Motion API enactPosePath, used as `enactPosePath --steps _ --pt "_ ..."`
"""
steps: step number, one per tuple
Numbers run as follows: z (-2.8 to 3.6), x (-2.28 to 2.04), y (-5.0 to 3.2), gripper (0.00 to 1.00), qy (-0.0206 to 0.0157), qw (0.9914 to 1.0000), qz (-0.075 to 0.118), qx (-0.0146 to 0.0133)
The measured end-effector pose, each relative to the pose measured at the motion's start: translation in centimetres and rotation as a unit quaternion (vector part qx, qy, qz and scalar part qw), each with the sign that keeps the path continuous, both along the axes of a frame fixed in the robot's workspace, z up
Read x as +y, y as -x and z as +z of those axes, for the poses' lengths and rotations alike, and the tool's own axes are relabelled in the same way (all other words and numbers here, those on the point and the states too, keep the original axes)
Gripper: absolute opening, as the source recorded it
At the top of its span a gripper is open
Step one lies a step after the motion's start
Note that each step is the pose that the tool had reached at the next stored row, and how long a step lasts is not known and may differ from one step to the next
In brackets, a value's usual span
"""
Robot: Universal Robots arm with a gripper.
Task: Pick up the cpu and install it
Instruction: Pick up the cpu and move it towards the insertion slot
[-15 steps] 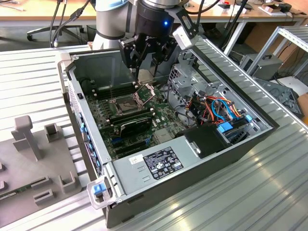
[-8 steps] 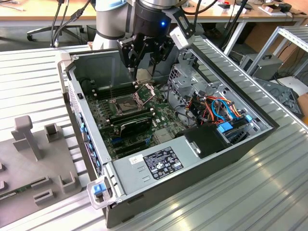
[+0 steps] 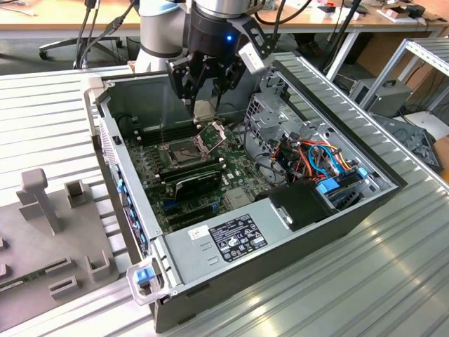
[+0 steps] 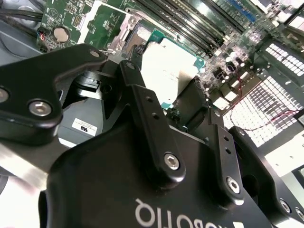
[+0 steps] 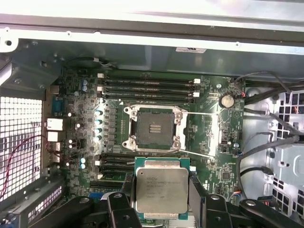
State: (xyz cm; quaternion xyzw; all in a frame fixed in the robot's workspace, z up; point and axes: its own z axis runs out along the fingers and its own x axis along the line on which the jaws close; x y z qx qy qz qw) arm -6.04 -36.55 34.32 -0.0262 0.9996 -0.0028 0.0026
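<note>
The black tool (image 3: 203, 97) is clenched on the cpu (image 5: 161, 190), with one finger on each of two opposite edges. The cpu hangs in the air inside the open computer case (image 3: 280, 270). It is over the green board, near the socket (image 5: 153, 128) but not in it. It touches nothing but the tool.

The cpu is a small, thin, flat square. Its top is a dull grey metal plate, smooth, with a green rim under it. I think it is very light and stiff, so it will not bend. But it looks easy to hurt. Its smooth sides could slip, and a bump or a tilt could harm it or the socket. The edges look like the right place to hold it, not the flat faces.

The socket is a shiny silver frame, open, with a dark empty square in the middle. Long black memory slots (image 5: 147, 88) lie in rows beside it. The case rests on a ribbed metal desk (image 3: 393, 267).
</note>
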Motion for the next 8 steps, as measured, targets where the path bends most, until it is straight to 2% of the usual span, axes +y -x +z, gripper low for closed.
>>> enactPosePath --steps 2,5,8 --pt "-0.38 0.34 0.00 0.55 0.0000 1.00000 0.000 0.0000" --pt "-1.39 1.09 -0.02 0.55 0.0000 1.00000 0.000 0.0000" --pt "-1.93 1.32 -0.02 0.55 0.0000 1.00000 0.000 0.0000"
